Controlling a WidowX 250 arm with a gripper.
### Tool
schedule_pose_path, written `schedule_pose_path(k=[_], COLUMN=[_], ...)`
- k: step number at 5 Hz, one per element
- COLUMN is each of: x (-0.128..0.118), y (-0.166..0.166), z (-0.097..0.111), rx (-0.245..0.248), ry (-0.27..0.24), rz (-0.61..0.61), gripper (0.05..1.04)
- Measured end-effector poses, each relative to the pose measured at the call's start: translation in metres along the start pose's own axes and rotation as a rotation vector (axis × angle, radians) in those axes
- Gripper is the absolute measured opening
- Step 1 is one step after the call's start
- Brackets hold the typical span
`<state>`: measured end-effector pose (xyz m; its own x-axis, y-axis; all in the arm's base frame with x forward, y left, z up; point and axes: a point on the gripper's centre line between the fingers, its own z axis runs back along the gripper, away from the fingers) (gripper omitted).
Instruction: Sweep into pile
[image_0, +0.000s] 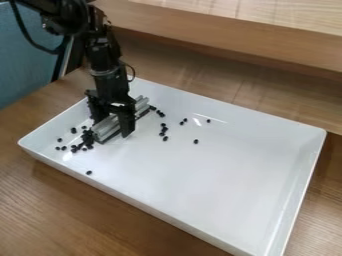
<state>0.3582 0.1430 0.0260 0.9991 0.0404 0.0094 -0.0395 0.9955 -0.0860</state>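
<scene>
Within the white tray (224, 185) on the wooden bench (67, 215), the tool (112, 128) is clamped on a grey ridged bar (107, 128) near one short side. Small black pellets (87, 136) cluster beside the bar's lower end; others lie scattered towards the tray's middle.

"What's running along the bottom?"

"A brown wooden tabletop (67, 210), and its grain is showing plainly."

"And up top?"

"A raised wooden ledge (234, 41) is stretching across to the right edge, its upper face looking paler than its front."

"What's sitting at the upper left?"

"A blue-grey surface (23, 67) is showing there."
</scene>
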Motion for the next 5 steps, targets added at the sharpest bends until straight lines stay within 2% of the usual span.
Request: schedule_pose_path(k=[2,3,5], x=[0.000,0.003,-0.001], y=[-0.006,-0.006,-0.011], z=[0.014,0.042,0.085], rx=[-0.042,-0.020,0.008], ry=[-0.004,-0.060,-0.111], rz=[0.007,-0.006,-0.012], gripper=[1.001,1.001,1.001])
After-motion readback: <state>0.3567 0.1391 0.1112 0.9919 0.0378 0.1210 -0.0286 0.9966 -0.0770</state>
